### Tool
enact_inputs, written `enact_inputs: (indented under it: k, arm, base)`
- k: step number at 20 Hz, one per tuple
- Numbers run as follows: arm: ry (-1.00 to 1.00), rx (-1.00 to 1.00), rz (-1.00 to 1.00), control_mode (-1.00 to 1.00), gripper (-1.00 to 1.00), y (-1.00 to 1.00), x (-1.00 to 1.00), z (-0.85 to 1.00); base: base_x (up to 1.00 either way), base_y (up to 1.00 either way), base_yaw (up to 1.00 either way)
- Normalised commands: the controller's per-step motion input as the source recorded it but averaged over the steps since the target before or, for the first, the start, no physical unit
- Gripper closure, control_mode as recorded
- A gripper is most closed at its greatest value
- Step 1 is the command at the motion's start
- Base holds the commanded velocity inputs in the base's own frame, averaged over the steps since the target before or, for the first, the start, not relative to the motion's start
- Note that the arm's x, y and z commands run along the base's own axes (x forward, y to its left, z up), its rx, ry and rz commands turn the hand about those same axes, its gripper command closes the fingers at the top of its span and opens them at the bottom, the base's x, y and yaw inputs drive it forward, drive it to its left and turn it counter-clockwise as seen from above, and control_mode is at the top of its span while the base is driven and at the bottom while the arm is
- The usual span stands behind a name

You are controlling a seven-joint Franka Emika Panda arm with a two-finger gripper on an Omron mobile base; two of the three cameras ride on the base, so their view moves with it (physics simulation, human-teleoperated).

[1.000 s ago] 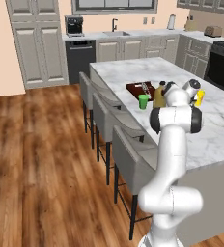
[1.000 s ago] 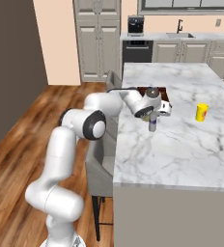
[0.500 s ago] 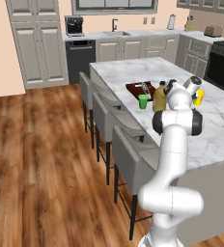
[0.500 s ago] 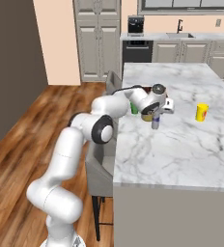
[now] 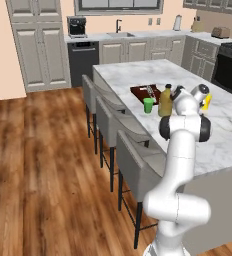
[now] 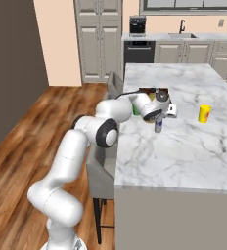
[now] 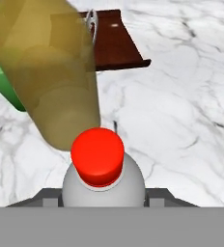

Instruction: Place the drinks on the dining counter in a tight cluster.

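Observation:
My gripper (image 7: 104,195) is shut on the small pale bottle (image 7: 103,183), which has a red cap; the bottle fills the space between the fingers. In the right base view the gripper (image 6: 159,116) holds this pale bottle (image 6: 158,127) low over the dining counter (image 6: 184,146); whether it touches the marble I cannot tell. Just beyond it stands the olive-brown wine bottle (image 7: 56,72) (image 5: 165,100). The yellow juice bottle (image 6: 204,113) (image 5: 207,101) stands apart, farther across the counter. From the left base view the gripper (image 5: 180,95) is beside the wine bottle.
A green cup (image 5: 148,105) (image 7: 3,82) stands next to the wine bottle, and the brown tray (image 5: 147,91) (image 7: 114,41) lies behind both. Grey stools (image 5: 133,150) line the counter's left side. Bare marble spreads between the held bottle and the juice bottle.
The hand with the pale bottle has shifted only slightly near the wine bottle, while the arm's elbow has swung. The grip is unchanged.

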Motion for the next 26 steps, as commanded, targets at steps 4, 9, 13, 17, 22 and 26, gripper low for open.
enact_inputs:
  k: [4, 9, 13, 17, 22, 26]
  arm:
    - [-0.02, -0.05, 0.00, -1.00, 1.00, 0.01, 0.07, -0.25]
    - [-0.04, 0.00, 0.00, -1.00, 1.00, 0.01, 0.22, -0.15]
    - [-0.03, 0.00, 0.00, -1.00, 1.00, 0.00, 0.30, -0.14]
    - [0.00, 0.00, 0.00, -1.00, 1.00, 0.00, 0.28, -0.30]
    - [0.00, -0.01, 0.00, -1.00, 1.00, 0.00, 0.30, -0.25]
    - [0.00, -0.03, 0.00, -1.00, 1.00, 0.02, -0.01, -0.42]
  base:
    - [0.00, 0.00, 0.00]
    - [0.00, 0.00, 0.00]
    - [0.00, 0.00, 0.00]
    - [0.00, 0.00, 0.00]
    - [0.00, 0.00, 0.00]
    - [0.00, 0.00, 0.00]
